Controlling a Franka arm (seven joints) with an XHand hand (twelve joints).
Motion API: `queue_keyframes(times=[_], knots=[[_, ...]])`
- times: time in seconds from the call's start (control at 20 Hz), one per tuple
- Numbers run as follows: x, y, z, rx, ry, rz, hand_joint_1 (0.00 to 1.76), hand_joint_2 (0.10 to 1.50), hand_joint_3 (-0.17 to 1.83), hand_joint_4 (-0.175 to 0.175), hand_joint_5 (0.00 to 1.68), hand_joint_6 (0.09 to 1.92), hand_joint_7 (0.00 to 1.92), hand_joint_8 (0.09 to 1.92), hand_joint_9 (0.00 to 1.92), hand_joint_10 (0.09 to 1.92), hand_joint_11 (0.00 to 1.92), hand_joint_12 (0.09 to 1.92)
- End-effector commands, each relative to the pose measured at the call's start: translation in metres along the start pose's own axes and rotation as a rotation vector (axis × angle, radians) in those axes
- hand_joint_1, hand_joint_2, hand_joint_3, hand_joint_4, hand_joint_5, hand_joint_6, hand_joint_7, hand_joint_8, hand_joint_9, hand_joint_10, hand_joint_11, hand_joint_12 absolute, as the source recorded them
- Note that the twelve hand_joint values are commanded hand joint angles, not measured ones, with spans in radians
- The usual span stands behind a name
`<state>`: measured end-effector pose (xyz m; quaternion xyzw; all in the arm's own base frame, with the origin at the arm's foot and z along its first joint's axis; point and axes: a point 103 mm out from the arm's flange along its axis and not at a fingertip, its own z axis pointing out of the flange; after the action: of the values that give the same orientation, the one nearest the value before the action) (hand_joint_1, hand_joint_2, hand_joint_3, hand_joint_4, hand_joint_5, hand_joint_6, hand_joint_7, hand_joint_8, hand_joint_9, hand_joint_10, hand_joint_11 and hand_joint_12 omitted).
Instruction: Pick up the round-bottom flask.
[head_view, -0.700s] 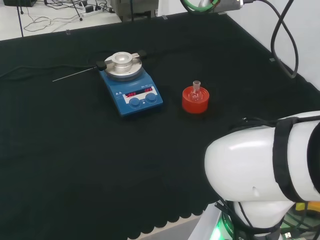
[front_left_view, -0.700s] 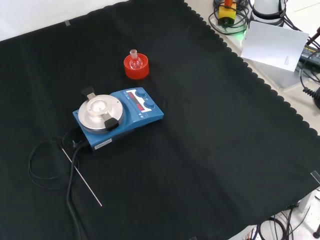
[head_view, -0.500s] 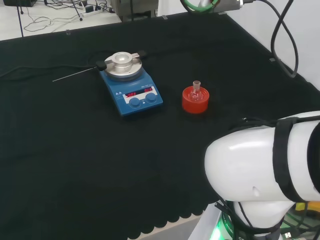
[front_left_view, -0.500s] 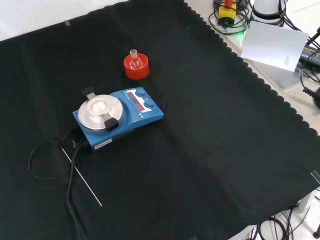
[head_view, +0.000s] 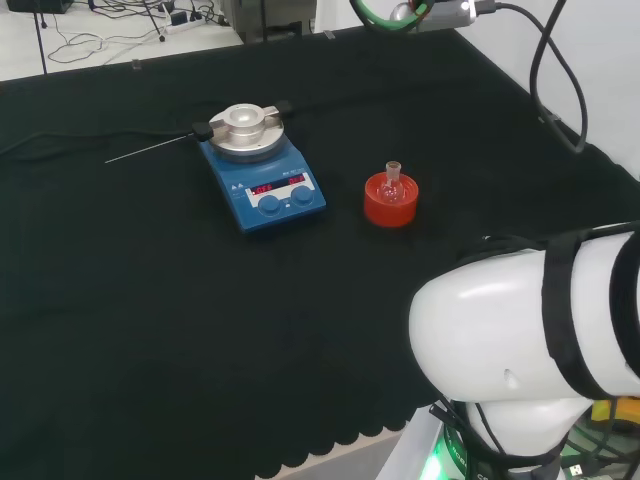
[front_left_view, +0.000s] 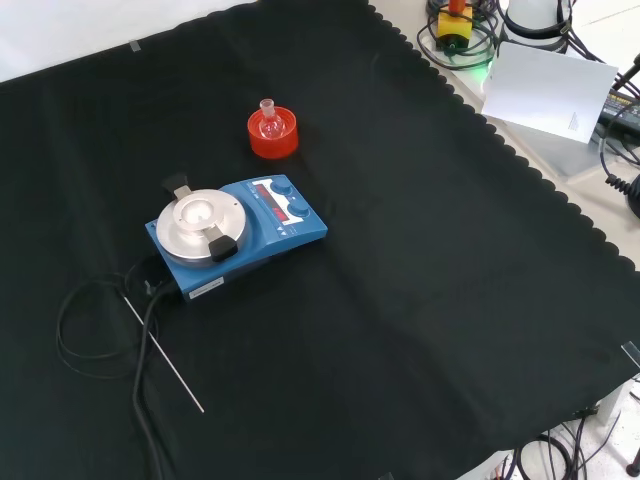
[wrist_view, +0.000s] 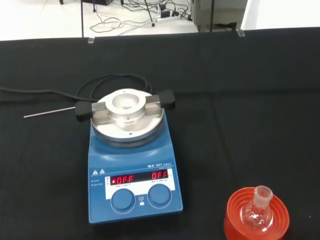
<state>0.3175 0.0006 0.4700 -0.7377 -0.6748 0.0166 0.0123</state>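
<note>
Black cloth (head_view: 120, 300) covers the bench from edge to edge. Seen from the head camera, the round-bottom flask (head_view: 391, 184) stands upright in its red ribbed stand (head_view: 389, 201), just right of the blue hotplate stirrer (head_view: 262, 182), while my own white arm link (head_view: 520, 330) fills the lower right corner. A thin metal rod (head_view: 150, 151) lies on the cloth to the stirrer's left.

From the front camera, the flask (front_left_view: 268, 119) in the stand (front_left_view: 273, 134) sits beyond the stirrer (front_left_view: 235, 235), near but not touching it; the stirrer's black cable (front_left_view: 100, 330) loops over the cloth beside the rod (front_left_view: 165, 356).

From the wrist camera, the flask (wrist_view: 258, 210) rests neck-up in the stand (wrist_view: 257, 222) beside the stirrer (wrist_view: 131, 165), whose round steel plate (wrist_view: 127, 118) carries a metal block. Whether my hand's fingers are open or closed, I cannot tell.
</note>
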Motion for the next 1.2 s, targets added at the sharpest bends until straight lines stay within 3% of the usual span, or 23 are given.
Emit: queue_keyframes(times=[0.05, 0.4, 0.85, 1.05, 1.2], knots=[[-0.014, 0.003, 0.014, -0.004, 0.023, 0.051, 0.23, 1.24, 0.35, -0.002, 0.36, 0.36, 0.05, 0.52, 0.14, 0.65, 0.00, 1.26], [-0.050, 0.023, 0.057, 0.034, 0.051, 0.104, 0.23, 1.24, 0.34, -0.003, 0.37, 0.35, 0.05, 0.52, 0.15, 0.65, 0.00, 1.26], [-0.110, 0.077, 0.120, 0.092, 0.139, 0.148, 0.29, 1.22, 0.31, -0.009, 0.39, 0.34, 0.07, 0.52, 0.16, 0.65, 0.00, 1.27], [-0.124, 0.095, 0.146, 0.097, 0.155, 0.174, 0.33, 1.20, 0.30, -0.012, 0.40, 0.32, 0.07, 0.52, 0.17, 0.65, 0.00, 1.27], [-0.130, 0.104, 0.170, 0.099, 0.180, 0.164, 0.42, 1.16, 0.28, -0.014, 0.39, 0.31, 0.08, 0.53, 0.18, 0.65, 0.00, 1.27]])
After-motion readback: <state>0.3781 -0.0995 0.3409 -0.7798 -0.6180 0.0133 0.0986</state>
